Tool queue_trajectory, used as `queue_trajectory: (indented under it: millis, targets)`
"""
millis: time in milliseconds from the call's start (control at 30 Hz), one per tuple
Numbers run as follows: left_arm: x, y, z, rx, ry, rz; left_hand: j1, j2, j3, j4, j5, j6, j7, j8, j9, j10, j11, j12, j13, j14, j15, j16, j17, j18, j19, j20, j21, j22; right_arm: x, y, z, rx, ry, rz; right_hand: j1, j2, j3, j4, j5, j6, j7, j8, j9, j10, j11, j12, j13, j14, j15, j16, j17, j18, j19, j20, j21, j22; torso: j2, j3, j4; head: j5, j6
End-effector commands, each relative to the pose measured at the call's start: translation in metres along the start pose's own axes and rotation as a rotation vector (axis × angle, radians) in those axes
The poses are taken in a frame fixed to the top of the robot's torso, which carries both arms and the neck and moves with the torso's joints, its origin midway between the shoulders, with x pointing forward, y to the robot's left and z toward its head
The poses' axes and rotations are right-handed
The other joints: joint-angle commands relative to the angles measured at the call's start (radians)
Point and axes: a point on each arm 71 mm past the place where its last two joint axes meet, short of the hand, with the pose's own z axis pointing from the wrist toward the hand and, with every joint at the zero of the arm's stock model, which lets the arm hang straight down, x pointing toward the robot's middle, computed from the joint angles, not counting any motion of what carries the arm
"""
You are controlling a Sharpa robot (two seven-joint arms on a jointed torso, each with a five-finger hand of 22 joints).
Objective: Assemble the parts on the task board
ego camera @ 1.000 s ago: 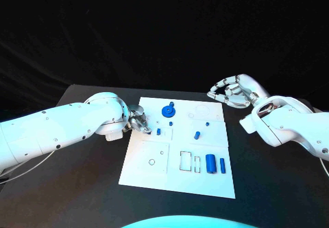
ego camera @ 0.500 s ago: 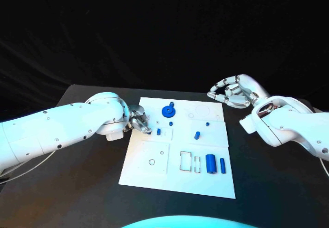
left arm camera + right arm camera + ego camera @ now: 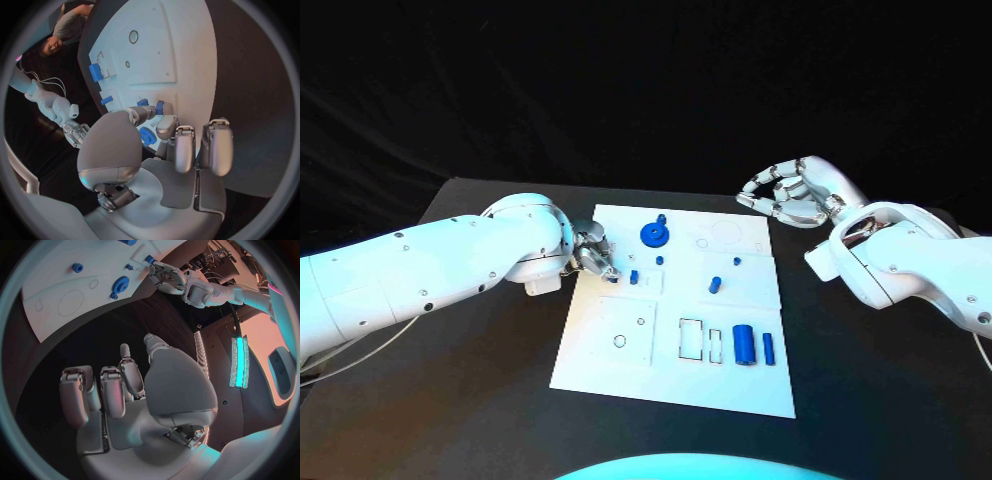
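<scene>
Left hand point(image 3: 593, 252) low at the white board's point(image 3: 625, 345) left edge, fingertips beside a small blue peg point(image 3: 633, 277), grip unclear; right hand point(image 3: 795, 192) raised beyond the far right corner, fingers curled, empty.

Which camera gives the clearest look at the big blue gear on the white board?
The head view: the blue gear lies in the open near the far edge of the white board. The right wrist view shows it larger, but at an angle. In the left wrist view the left hand partly hides it.
</scene>
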Motion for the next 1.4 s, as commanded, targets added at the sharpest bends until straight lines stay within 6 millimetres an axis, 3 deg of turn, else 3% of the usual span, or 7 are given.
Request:
queue_trajectory:
  millis: [33,833,1400]
  targets:
    - [0.0041,-0.0015,0.0013,-0.003,0.025,0.014,-0.014,0.003,-0.01,0.004,0.004,0.014,-0.005,-0.004,-0.002,0.009,-0.002,0.006,0.002,0.104,-0.009,0.006,0.263,-0.001,0.008,-0.001,0.007,0.119,0.0011,0.0009,0.0,-0.011,0.011,-0.002,-0.002,0.006,-0.003,0.0,0.006,-0.007,-0.004,0.005,0.001,-0.001,-0.007,-0.002,0.029,0.078,-0.008,-0.006,0.16,0.007,0.071,-0.009,-0.005,0.228,0.0,0.0,0.0003,0.0,0.0]
    - [0.0022,-0.0027,0.0054,-0.012,0.02,0.009,-0.058,0.003,-0.118,0.066,0.002,0.035,-0.007,-0.003,-0.037,0.019,-0.004,0.014,0.017,0.104,-0.011,0.006,0.263,-0.005,0.022,-0.006,0.014,0.136,0.0015,0.0014,-0.0004,-0.012,0.013,0.0,-0.012,0.007,-0.006,0.002,0.006,-0.007,-0.004,0.006,0.002,-0.002,-0.007,-0.003,0.028,0.078,-0.008,-0.007,0.159,0.008,0.07,-0.009,-0.007,0.227,0.001,-0.0011,-0.0011,-0.002,0.001]
    - [0.0004,0.0012,0.0052,-0.017,0.009,-0.004,-0.086,0.004,-0.175,0.069,0.003,0.04,-0.007,-0.004,-0.052,0.024,-0.004,0.017,0.024,0.104,-0.012,0.006,0.263,-0.006,0.027,-0.007,0.017,0.143,0.0011,0.0011,-0.0008,-0.012,0.014,0.0,-0.018,0.008,-0.009,0.002,0.006,-0.007,-0.004,0.007,0.002,-0.001,-0.007,-0.002,0.029,0.078,-0.008,-0.007,0.16,0.008,0.069,-0.01,-0.007,0.227,0.001,-0.0013,-0.0013,-0.003,0.001]
